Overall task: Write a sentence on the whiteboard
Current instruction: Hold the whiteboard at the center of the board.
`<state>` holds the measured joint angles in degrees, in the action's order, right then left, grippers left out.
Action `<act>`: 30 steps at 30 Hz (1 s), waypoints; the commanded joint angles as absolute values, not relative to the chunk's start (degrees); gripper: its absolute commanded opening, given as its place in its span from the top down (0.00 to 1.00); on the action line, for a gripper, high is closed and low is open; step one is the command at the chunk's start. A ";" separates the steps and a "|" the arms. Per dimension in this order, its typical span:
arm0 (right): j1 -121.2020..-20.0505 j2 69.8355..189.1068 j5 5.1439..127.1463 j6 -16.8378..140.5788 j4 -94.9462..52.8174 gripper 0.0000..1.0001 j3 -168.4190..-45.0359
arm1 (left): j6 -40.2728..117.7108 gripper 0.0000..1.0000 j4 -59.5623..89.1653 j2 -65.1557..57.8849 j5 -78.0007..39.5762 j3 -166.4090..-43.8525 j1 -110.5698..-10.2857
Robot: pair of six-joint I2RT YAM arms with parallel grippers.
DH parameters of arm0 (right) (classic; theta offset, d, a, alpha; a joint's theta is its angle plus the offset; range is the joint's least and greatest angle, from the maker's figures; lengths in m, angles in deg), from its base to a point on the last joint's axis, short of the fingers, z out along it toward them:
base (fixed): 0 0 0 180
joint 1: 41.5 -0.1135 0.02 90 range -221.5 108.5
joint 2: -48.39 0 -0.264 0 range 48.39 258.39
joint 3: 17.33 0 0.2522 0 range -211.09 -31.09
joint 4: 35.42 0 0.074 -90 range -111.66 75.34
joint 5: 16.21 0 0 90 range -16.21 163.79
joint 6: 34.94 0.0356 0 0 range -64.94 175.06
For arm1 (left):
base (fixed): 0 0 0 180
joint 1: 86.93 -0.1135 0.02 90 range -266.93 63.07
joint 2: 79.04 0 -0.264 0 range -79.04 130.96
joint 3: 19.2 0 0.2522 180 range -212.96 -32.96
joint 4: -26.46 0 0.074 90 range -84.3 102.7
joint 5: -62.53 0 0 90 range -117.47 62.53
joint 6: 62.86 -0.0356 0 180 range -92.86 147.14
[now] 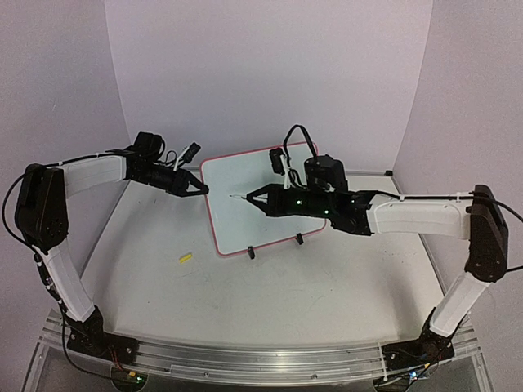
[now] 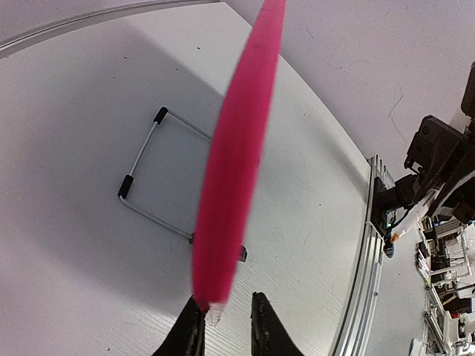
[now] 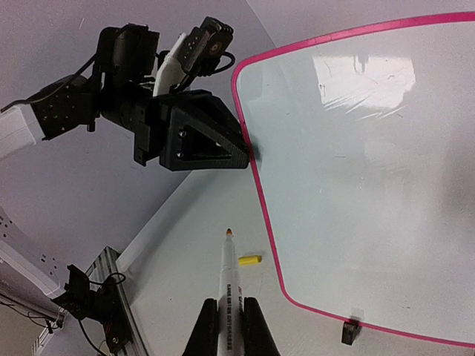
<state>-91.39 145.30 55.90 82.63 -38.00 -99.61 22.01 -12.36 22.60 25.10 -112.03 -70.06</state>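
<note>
L arm: base near-left, lower link rising to a high elbow, forearm reaching fwd and inward, approx level. L gripper is pinched on the left edge of the whiteboard, fingers close on either side of the rim. R arm: mirrored pose, elbow high at far right, forearm stretched inward. R gripper is clamped round a marker, tip aimed toward the L gripper. The two grippers are near each other but apart.

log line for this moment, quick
left gripper: shut on red-framed whiteboard edge | right gripper: shut on white marker | no writing visible
</note>
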 commanded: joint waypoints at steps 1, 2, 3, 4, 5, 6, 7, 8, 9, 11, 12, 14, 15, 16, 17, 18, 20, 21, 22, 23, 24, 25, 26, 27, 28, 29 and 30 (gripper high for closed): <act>-91.69 148.70 58.44 81.52 -41.40 1.00 -105.13 | 19.51 0.83 -14.33 21.60 27.06 -113.90 -70.32; -91.69 149.45 58.59 81.46 -41.66 1.00 -106.06 | 19.18 0.85 -14.52 21.59 26.89 -113.89 -70.33; -91.69 150.38 58.67 81.44 -41.98 1.00 -106.91 | 18.93 0.87 -14.70 21.59 26.64 -113.84 -70.36; -91.71 151.06 58.78 81.42 -42.23 1.00 -107.90 | 18.67 0.88 -14.81 21.54 26.23 -113.77 -70.39; -91.74 151.95 58.82 81.35 -42.41 1.00 -108.83 | 18.43 0.90 -14.94 21.55 25.87 -113.72 -70.40; -91.77 152.91 58.75 81.25 -42.54 1.00 -109.75 | 18.17 0.92 -15.08 21.59 25.55 -113.67 -70.40; -91.78 153.70 58.72 81.14 -42.67 1.00 -110.70 | 17.95 0.93 -15.17 21.61 25.23 -113.65 -70.39; -91.81 154.50 58.78 81.03 -42.79 1.00 -111.60 | 17.81 0.95 -15.23 21.66 24.96 -113.65 -70.38; -91.86 155.24 58.77 80.88 -42.83 1.00 -112.55 | 17.61 0.95 -15.25 21.67 24.82 -113.65 -70.38; -91.87 156.61 58.76 80.61 -42.90 1.00 -114.29 | 17.39 0.97 -15.25 21.80 24.51 -113.64 -70.40; -91.95 157.44 58.64 80.53 -42.92 1.00 -115.00 | 17.26 0.98 -15.18 21.86 24.42 -113.64 -70.35; -92.09 158.53 58.52 80.32 -42.94 1.00 -116.38 | 17.18 0.96 -15.17 21.99 24.51 -113.65 -70.38; -92.12 158.92 58.44 80.27 -42.99 1.00 -116.98 | 17.18 0.94 -15.14 22.02 24.58 -113.65 -70.39; -92.19 159.30 58.43 80.24 -42.98 1.00 -117.38 | 17.18 0.92 -15.01 22.05 24.61 -113.69 -70.40; -92.24 159.59 58.47 80.17 -43.01 1.00 -117.75 | 17.14 0.90 -14.92 22.09 24.65 -113.78 -70.40; -92.29 159.85 58.45 80.18 -43.07 1.00 -117.98 | 17.15 0.87 -14.77 22.21 24.75 -113.82 -70.38; -92.29 160.12 58.63 80.19 -43.32 1.00 -118.18 | 17.72 0.80 -14.17 22.42 25.40 -113.94 -70.37; -92.29 160.20 58.73 80.21 -43.46 1.00 -118.21 | 18.20 0.78 -13.63 22.52 25.98 -113.95 -70.35; -92.29 160.25 58.83 80.24 -43.60 1.00 -118.24 | 18.76 0.75 -13.04 22.64 26.46 -113.90 -70.32; -92.30 160.31 58.95 80.26 -43.68 1.00 -118.27 | 19.25 0.73 -12.52 22.81 26.85 -113.84 -70.32; -92.37 160.35 59.05 80.26 -43.76 1.00 -118.35 | 19.56 0.72 -12.11 23.01 26.89 -113.81 -70.32; -92.38 160.42 59.20 80.26 -43.86 1.00 -118.34 | 19.71 0.71 -11.91 23.30 26.88 -113.96 -70.32; -92.39 160.51 59.39 80.28 -43.95 1.00 -118.36 | 19.85 0.71 -11.83 23.55 27.05 -114.10 -70.32; -92.39 160.57 59.55 80.28 -43.97 1.00 -118.46 | 19.93 0.71 -11.70 23.81 27.22 -114.24 -70.32; -92.37 160.65 59.73 80.28 -43.96 1.00 -118.50 | 19.97 0.71 -11.61 24.04 27.39 -114.35 -70.32; -92.36 160.74 59.85 80.27 -43.95 1.00 -118.52 | 19.96 0.72 -11.49 24.18 27.49 -114.35 -70.32; -92.39 160.80 59.90 80.26 -43.97 1.00 -118.62 | 19.96 0.74 -11.29 24.31 27.51 -114.31 -70.32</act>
<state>-92.07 159.83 58.54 80.81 -41.43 -115.87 19.65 -13.63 22.80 25.61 -112.12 -70.22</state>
